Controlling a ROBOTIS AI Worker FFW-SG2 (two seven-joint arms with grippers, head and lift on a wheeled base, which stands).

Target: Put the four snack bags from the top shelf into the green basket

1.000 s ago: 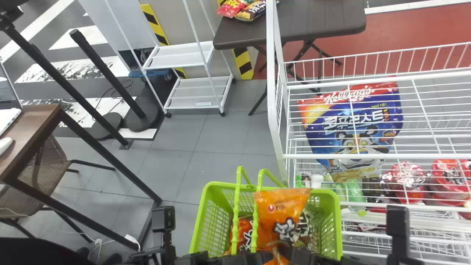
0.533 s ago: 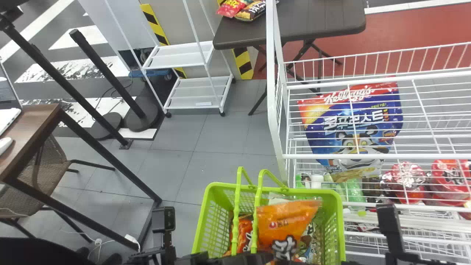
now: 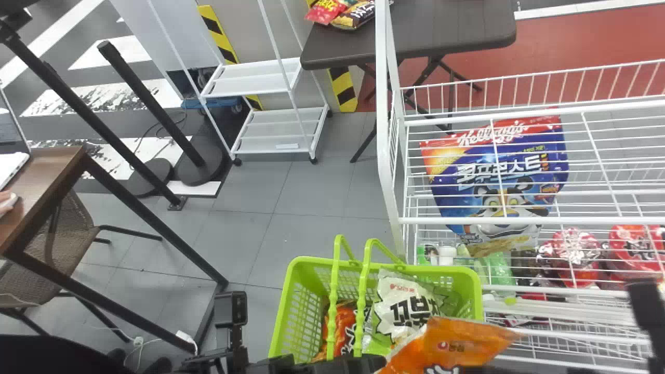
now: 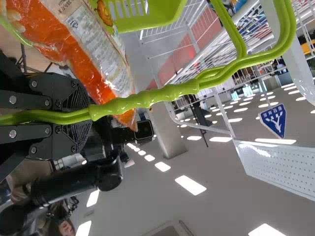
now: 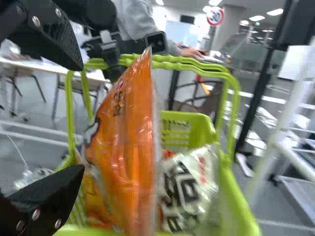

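Though beside basket rim [image 3: 306, 261], open floor [image 3: 322, 208]

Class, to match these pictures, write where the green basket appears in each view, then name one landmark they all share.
Head view: the green basket is at the bottom, just right of the middle.
Left wrist view: part of its body lies beside an orange snack bag.
Right wrist view: its walls stand around the white snack bag.
Shared landmark: the green handles.

the head view's bottom edge cuts off the orange bag [image 3: 451, 345].
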